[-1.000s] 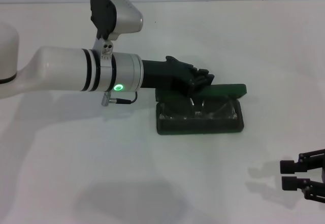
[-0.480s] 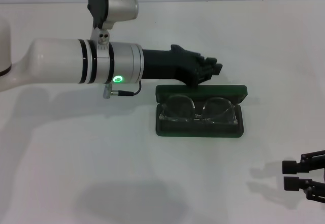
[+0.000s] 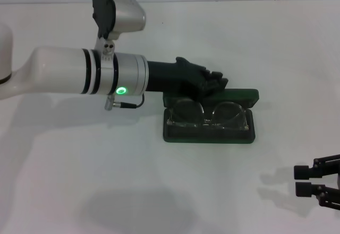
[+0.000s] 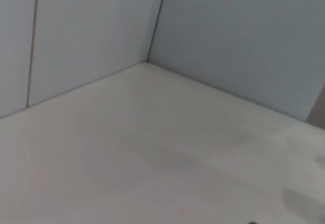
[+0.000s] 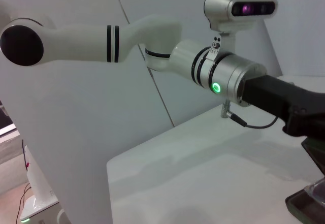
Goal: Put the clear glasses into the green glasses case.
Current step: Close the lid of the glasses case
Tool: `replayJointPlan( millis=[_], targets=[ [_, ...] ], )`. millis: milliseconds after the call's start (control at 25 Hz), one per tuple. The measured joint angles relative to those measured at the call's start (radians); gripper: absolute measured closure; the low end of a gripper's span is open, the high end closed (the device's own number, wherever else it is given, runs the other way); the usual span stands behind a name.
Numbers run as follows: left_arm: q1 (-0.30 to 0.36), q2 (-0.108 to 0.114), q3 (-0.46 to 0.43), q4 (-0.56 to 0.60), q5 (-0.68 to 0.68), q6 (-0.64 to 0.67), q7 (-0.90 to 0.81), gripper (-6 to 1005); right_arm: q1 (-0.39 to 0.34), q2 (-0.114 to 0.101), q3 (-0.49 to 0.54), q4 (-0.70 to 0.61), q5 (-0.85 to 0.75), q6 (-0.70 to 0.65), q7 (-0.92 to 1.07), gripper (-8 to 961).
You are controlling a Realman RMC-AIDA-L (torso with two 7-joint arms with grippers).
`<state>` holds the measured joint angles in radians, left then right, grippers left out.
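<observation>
Just behind the green glasses case [image 3: 210,132], left claw [image 3: 219,81] over its lid.

clear glasses [image 3: 208,114] inside open green glasses case [image 3: 210,134]

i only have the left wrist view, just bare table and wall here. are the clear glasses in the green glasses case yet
Observer: Yes. In the head view the clear glasses lie inside the open green glasses case, lenses side by side.
Operator: is the lid shut
Observer: No, it stands open along the far edge of the case.
Operator: where's my left gripper then
Observer: The left gripper is at that far edge, by the raised lid; I cannot tell whether it touches it.
Operator: and the right arm
Observer: The right gripper is parked at the near right of the table, well clear of the case, holding nothing.
</observation>
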<state>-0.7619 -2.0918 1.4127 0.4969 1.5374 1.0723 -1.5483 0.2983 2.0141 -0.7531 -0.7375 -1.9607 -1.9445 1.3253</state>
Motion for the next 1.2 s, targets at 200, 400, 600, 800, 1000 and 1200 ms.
replayJointPlan(
  millis=[200,400,600,800,1000,1200],
  targets=[
    [-0.003,-0.001,0.008,-0.021,0.002,-0.003,0.001,834,0.000,0.000,0.000,0.000,0.003,0.000,0.000,660],
    [0.000,-0.002,0.009,-0.023,0.003,0.008,0.005,834,0.000,0.000,0.000,0.000,0.005,0.000,0.000,662],
    [0.014,-0.003,0.028,-0.017,-0.002,0.012,0.008,834,-0.002,0.000,0.000,0.000,0.005,-0.001,0.000,660],
    [0.029,-0.004,0.054,-0.012,-0.006,0.013,0.010,835,-0.004,0.000,0.000,0.000,0.005,-0.001,0.000,661],
    [0.042,-0.005,0.071,-0.010,-0.008,0.022,0.011,835,-0.006,0.000,0.000,-0.002,0.005,-0.001,0.000,661],
    [0.056,-0.005,0.077,-0.011,-0.005,0.040,0.011,835,-0.005,0.000,0.000,-0.004,0.005,-0.001,0.001,662]
  ],
)
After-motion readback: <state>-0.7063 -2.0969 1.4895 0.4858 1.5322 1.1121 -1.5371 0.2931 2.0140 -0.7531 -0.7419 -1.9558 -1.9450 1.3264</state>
